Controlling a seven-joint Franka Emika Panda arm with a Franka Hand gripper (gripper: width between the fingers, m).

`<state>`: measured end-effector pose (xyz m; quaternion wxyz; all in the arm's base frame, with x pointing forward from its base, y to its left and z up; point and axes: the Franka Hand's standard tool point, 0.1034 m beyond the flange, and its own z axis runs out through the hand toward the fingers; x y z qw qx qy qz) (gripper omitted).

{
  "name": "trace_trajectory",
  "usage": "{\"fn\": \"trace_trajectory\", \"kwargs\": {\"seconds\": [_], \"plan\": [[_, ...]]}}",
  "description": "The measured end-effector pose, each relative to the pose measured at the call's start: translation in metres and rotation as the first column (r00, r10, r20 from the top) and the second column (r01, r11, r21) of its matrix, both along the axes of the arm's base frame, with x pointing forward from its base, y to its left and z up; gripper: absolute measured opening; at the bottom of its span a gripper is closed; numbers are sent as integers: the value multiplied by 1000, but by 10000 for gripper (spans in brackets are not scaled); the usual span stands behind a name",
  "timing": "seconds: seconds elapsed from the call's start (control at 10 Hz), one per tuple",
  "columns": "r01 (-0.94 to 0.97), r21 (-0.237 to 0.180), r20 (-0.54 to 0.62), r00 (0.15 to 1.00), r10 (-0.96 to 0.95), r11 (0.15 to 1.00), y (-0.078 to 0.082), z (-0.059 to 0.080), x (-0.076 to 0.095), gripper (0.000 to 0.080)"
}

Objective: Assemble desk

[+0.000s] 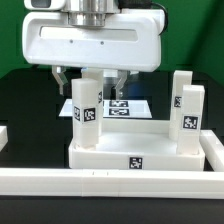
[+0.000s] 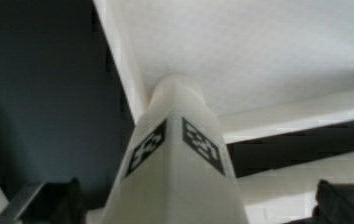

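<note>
Desk top [image 1: 110, 152] is carrying four upright legs [image 1: 85, 113]; the released claw [image 1: 92, 78] is straddling a left one, its bulk partly hiding the marker board [image 1: 128, 106] behind.

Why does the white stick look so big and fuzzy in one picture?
In the wrist view the leg sits right under the camera, so it looks huge, tapered and soft; in the exterior view that leg looks small and sharp, with mild glare on the white top.

One large white plastic tray-like desk top [image 1: 110, 152], four upright white square-section tagged leg blocks: one [image 1: 86, 112] between the jaws, three [image 1: 186, 118] beside.
</note>
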<state>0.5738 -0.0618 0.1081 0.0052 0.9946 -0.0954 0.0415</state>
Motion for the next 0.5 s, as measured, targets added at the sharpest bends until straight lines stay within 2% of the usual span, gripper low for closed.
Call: {"fn": "trace_trajectory", "kwargs": {"seconds": [0.4, 0.5], "plan": [[-273, -22, -9, 962, 272, 962, -4, 0, -1, 649], [-367, -36, -19, 930, 366, 930, -5, 0, -1, 649]]}}
